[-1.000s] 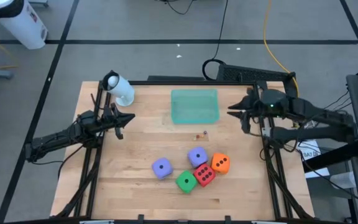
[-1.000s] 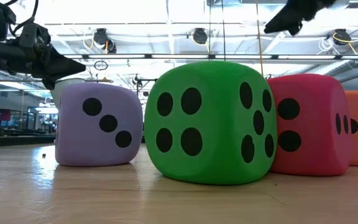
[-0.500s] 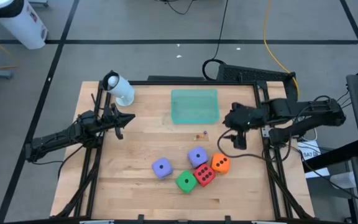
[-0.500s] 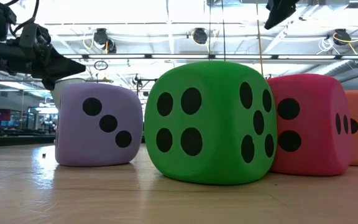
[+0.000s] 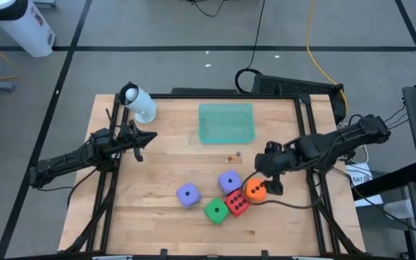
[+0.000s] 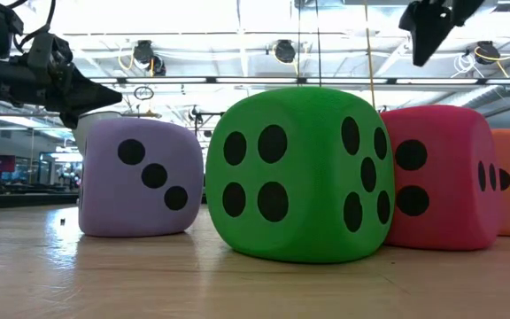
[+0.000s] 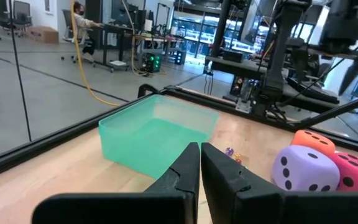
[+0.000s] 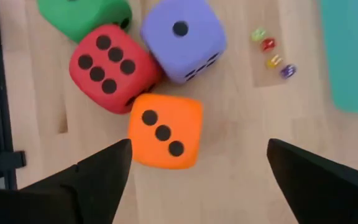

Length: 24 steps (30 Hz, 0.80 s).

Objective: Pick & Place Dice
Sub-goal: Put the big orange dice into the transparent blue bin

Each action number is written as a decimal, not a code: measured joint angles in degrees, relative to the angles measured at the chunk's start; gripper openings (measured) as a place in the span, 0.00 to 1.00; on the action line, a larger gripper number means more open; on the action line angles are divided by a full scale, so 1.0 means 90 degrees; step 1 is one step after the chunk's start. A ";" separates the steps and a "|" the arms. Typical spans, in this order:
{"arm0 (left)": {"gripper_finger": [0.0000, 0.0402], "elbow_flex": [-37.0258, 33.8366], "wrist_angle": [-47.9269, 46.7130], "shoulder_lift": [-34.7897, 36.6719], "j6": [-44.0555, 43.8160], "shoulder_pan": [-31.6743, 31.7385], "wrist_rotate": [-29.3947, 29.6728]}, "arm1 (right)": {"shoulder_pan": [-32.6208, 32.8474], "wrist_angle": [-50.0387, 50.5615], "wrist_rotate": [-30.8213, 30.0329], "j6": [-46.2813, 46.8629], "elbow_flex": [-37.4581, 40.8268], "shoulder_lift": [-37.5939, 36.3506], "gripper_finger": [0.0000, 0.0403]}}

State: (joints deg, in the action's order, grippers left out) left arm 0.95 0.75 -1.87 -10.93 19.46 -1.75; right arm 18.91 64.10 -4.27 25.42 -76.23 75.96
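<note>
Several dice sit clustered on the wooden table: purple (image 5: 187, 193), purple (image 5: 229, 181), green (image 5: 216, 210), red (image 5: 237, 203) and orange (image 5: 256, 190). My right gripper (image 5: 267, 178) hangs open above the orange die (image 8: 165, 130), pointing steeply down. Its fingers stand on either side of the die, well above it, and touch nothing. The red die (image 8: 112, 67) and a purple die (image 8: 182, 38) lie just beyond. My left gripper (image 5: 141, 139) waits shut and level at the table's left side, with its fingers (image 7: 199, 158) aimed toward the tray.
A translucent green tray (image 5: 226, 123) stands at the far middle of the table. A few tiny coloured beads (image 5: 233, 155) lie in front of it. A white cylinder (image 5: 139, 103) lies at the far left corner. Bare wood stretches to the left of the dice.
My right gripper has swung from beside the tray toward the near side. It has come over the orange die, tipped from nearly level to steeply downward, and spread its fingers. The dice have not moved.
</note>
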 joint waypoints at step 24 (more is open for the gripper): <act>0.06 0.0000 -0.0012 0.0000 0.0030 0.0002 0.0038 | 0.0361 -0.0425 0.0304 0.0734 0.0172 0.1296 0.99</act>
State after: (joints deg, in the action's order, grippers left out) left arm 0.95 0.65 -1.87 -10.66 19.49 -1.41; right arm 22.16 60.28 -1.54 32.03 -74.68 87.63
